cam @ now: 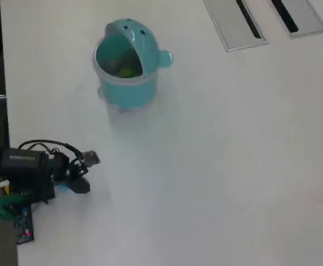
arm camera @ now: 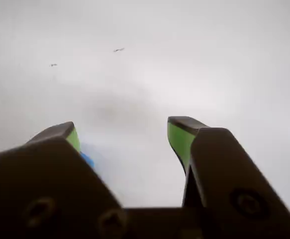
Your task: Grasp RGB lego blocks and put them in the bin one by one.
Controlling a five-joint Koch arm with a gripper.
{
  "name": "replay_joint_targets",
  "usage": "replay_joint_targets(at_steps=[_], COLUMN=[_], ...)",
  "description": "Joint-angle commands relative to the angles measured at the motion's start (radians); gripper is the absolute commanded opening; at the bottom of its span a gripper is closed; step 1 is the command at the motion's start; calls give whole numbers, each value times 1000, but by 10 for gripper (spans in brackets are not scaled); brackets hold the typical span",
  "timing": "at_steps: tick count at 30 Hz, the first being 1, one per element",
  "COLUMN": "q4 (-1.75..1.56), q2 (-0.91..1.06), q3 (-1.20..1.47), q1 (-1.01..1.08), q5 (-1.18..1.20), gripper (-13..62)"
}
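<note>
Claw (arm camera: pixel 127 134) half open, low over the white table (cam: pixel 216 166); blue block (arm camera: pixel 87 159) sits against the left finger in wrist view, ungripped. Bin (cam: pixel 125 66) stands well apart, yellow-green block (cam: pixel 126 71) inside.

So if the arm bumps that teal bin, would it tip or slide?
The teal bin looks like thin plastic, so probably light enough to slide on the smooth white table. It stands taller than wide with its lid up, so a high bump might tip it.

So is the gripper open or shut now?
Open: in the wrist view the gripper shows a gap between its green fingertips, with a blue block beside one.
</note>
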Motion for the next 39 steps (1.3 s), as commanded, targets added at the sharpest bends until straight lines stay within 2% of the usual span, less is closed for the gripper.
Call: replay_joint_targets(at_steps=[1, 8, 39], q4=[124, 249, 304], q2=[21, 21, 155], q3=[-34, -8, 206], q1=[3, -15, -252], q5=[-2, 0, -55], gripper=[331, 341, 345])
